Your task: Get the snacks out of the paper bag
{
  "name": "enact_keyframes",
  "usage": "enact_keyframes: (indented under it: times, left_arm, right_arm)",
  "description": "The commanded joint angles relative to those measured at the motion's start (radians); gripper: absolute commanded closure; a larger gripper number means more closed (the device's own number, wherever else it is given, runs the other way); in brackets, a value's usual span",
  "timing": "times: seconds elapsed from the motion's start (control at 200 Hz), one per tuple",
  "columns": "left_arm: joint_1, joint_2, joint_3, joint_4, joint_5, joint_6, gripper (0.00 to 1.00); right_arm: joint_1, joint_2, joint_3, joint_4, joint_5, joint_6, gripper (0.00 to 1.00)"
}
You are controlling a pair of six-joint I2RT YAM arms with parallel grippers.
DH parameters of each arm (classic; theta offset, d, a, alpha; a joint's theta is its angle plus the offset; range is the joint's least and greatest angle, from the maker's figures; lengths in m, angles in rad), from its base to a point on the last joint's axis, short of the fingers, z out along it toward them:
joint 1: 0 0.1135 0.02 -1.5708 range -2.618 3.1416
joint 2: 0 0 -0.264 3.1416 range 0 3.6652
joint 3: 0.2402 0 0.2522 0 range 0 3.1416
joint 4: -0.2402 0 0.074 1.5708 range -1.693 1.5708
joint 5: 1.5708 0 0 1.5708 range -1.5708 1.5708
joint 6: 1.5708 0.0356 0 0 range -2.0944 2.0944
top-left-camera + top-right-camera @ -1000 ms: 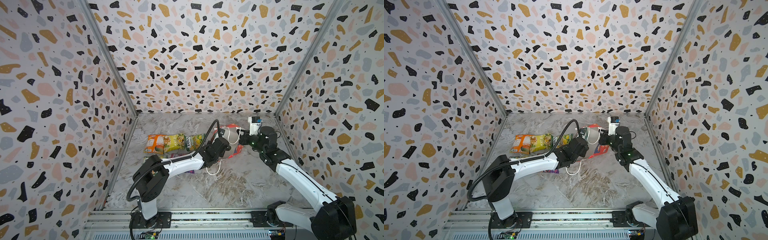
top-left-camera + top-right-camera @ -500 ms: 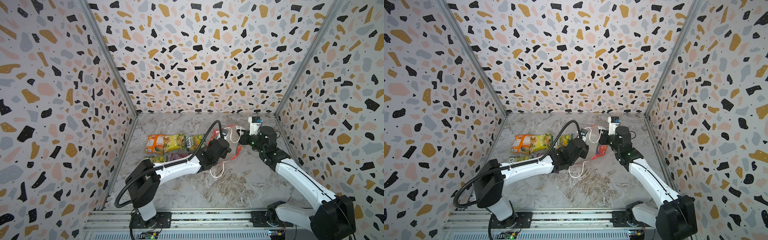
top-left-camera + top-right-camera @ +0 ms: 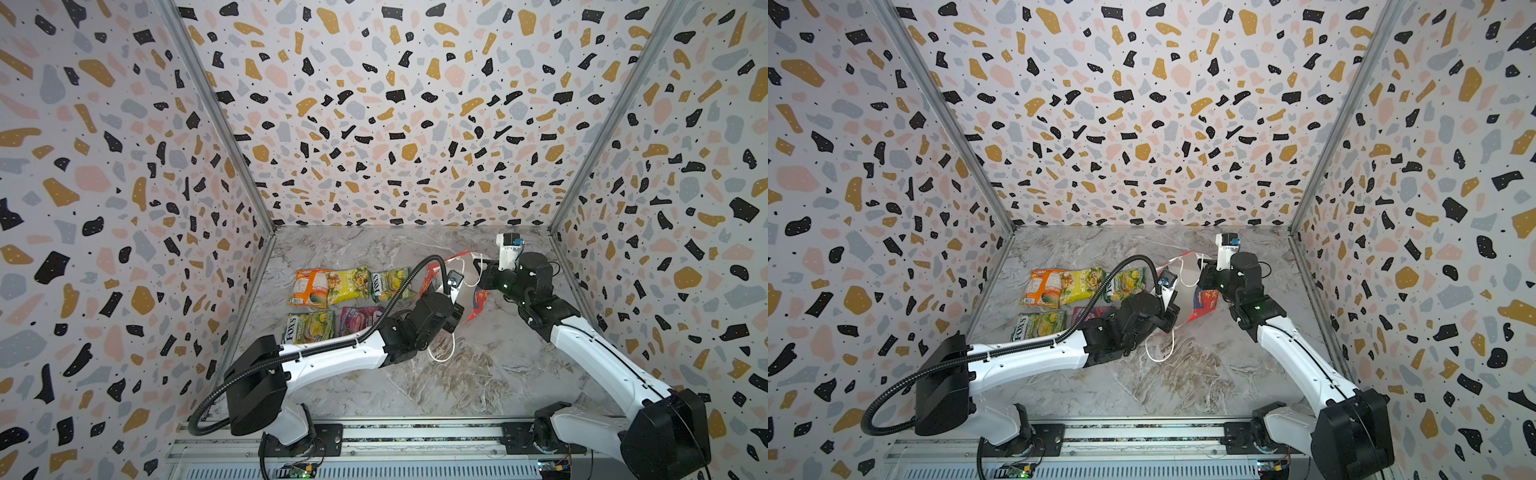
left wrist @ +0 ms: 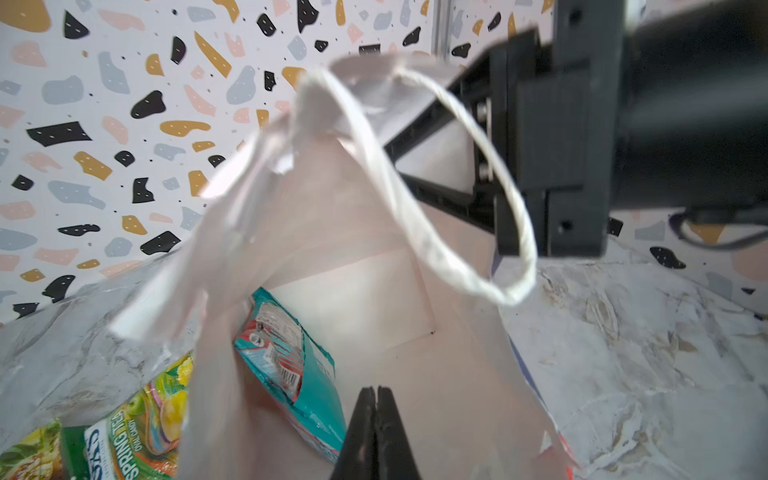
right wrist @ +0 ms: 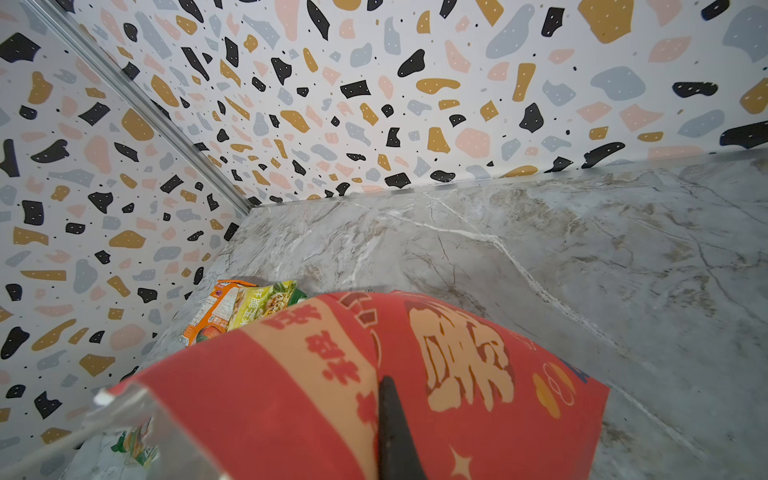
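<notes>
The paper bag lies on its side at the back right, red outside and white inside. My right gripper is shut on the bag's upper wall near the mouth; one finger lies on the red outside and the other is hidden. My left gripper is shut and empty, just inside the bag's mouth. A teal-red snack packet lies inside the bag, beside the left fingertips. Five snacks lie outside on the table: orange, yellow, green-yellow, green and purple.
One white cord handle trails on the marble table towards the front. The other loop hangs across the bag's mouth in front of the right gripper's body. Patterned walls close in the left, back and right sides. The left arm lies over the purple packet's edge.
The left arm's elbow has swung down toward the front, uncovering the purple packet; its gripper stays at the bag's mouth. The right arm has not moved.
</notes>
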Motion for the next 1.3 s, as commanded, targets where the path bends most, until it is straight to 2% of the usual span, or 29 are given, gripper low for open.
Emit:
enact_keyframes:
  times: [0.0, 0.08, 0.225, 0.32, 0.451, 0.521, 0.601, 0.691, 0.831, 0.971, 1.297]
  left_arm:
    - [-0.008, 0.038, -0.026, 0.038, 0.038, -0.020, 0.99]
    - [-0.008, 0.061, -0.023, 0.038, 0.031, -0.018, 1.00]
    - [-0.002, 0.124, 0.026, -0.011, -0.052, -0.038, 1.00]
    - [0.001, 0.171, 0.094, -0.079, -0.087, -0.036, 0.94]
    - [0.018, 0.201, 0.146, -0.131, -0.146, -0.066, 0.92]
    - [0.034, 0.196, 0.154, -0.141, -0.165, -0.079, 0.84]
    - [0.060, 0.189, 0.163, -0.150, -0.145, -0.093, 0.67]
    - [0.086, 0.195, 0.179, -0.167, -0.101, -0.112, 0.60]
    - [0.110, 0.231, 0.222, -0.212, -0.028, -0.128, 0.59]
    - [0.116, 0.261, 0.246, -0.234, -0.009, -0.132, 0.57]
    - [0.142, 0.217, 0.288, -0.271, 0.094, -0.172, 0.52]
  right_arm:
    - [-0.001, -0.010, 0.033, 0.039, -0.011, 0.016, 1.00]
    - [-0.001, -0.011, 0.032, 0.043, -0.014, 0.018, 1.00]
    - [-0.001, -0.017, 0.037, 0.038, -0.015, 0.013, 1.00]
    - [-0.001, -0.023, 0.032, 0.041, -0.015, 0.014, 1.00]
    - [-0.002, -0.027, 0.034, 0.038, -0.015, 0.010, 1.00]
    - [-0.002, -0.030, 0.031, 0.041, -0.015, 0.013, 1.00]
    - [-0.002, -0.029, 0.031, 0.043, -0.015, 0.012, 1.00]
    - [-0.001, -0.028, 0.030, 0.044, -0.019, 0.012, 1.00]
    - [-0.001, -0.030, 0.026, 0.051, -0.022, 0.014, 1.00]
    - [-0.001, -0.029, 0.025, 0.054, -0.027, 0.014, 1.00]
    - [-0.001, -0.030, 0.019, 0.061, -0.032, 0.015, 1.00]
